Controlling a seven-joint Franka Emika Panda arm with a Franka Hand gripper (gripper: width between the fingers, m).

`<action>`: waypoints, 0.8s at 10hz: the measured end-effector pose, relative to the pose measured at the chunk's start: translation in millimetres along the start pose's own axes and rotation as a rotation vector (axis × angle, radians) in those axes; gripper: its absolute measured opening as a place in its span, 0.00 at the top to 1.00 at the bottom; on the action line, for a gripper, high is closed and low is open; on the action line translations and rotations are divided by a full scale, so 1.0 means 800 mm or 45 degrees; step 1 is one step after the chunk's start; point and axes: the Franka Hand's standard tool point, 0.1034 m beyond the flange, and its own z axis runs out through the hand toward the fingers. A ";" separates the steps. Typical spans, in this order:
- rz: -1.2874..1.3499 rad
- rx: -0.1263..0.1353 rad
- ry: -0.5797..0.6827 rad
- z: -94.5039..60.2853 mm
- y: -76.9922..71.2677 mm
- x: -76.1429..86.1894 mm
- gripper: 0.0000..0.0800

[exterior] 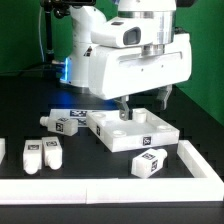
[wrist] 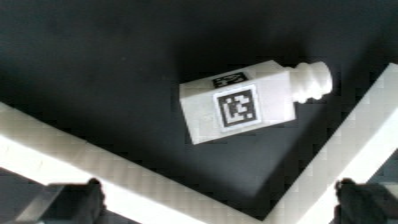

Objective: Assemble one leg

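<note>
In the wrist view a leg [wrist: 249,100], a stubby white block with a black-and-white tag on its side and a threaded peg at one end, lies on the black table inside a corner of the white border [wrist: 107,160]. My gripper [wrist: 221,195] is open and empty, well above the table, with dark fingertips [wrist: 71,205] at either side. In the exterior view the gripper [exterior: 145,101] hangs in front of the large white square panel [exterior: 120,138]. The leg [exterior: 150,163] lies just in front of that panel. Three more legs lie at the exterior view's left, one [exterior: 65,122] further back and two [exterior: 30,155] nearer the front.
The raised white border [exterior: 110,188] runs along the front of the table and up the exterior view's right side [exterior: 200,160]. A sheet with tags [exterior: 84,111] lies behind the panel. The green wall stands at the back.
</note>
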 end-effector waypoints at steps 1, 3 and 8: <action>0.127 0.004 -0.007 0.005 -0.006 0.005 0.19; 0.385 0.019 -0.036 0.014 -0.016 0.017 0.19; 0.763 0.041 -0.031 0.017 -0.020 0.024 0.19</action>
